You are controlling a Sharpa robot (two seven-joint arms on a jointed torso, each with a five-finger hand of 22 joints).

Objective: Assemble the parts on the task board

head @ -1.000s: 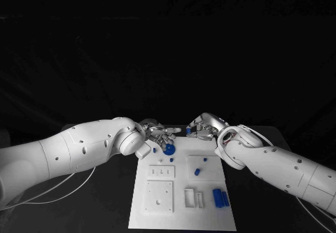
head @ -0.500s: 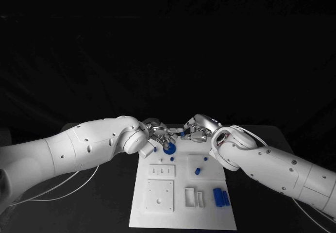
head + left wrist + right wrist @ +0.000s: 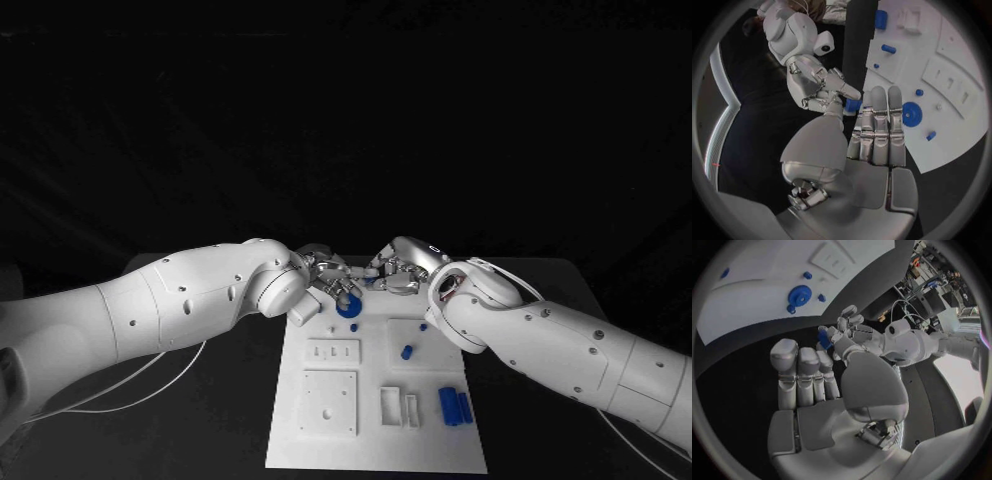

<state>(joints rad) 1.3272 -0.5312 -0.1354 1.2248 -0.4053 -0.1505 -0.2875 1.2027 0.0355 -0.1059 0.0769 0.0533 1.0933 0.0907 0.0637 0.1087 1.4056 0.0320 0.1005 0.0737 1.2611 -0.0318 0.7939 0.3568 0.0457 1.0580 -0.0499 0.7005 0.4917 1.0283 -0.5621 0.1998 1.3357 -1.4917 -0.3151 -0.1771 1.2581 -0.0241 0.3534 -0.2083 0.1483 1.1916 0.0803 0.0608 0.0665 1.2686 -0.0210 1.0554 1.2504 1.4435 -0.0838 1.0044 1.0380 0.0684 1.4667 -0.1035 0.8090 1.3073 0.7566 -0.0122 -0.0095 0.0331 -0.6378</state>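
while both hands met above the far end of the board [image 3: 378, 400], the right hand [image 3: 400, 268] pinched a small blue part [image 3: 853, 104] in its fingertips, just beside the left hand [image 3: 330, 276]. the left hand's fingers lay straight and side by side, holding nothing, with a blue disc [image 3: 348, 308] on the board just beneath them.

The black tabletop [image 3: 216, 420] carries the white task board [image 3: 378, 400], which lies flat at its middle, running lengthways away from the robot. Dark surface shows on both long sides of the board. A thin pale cable [image 3: 123, 395] loops across the tabletop to the left of it.
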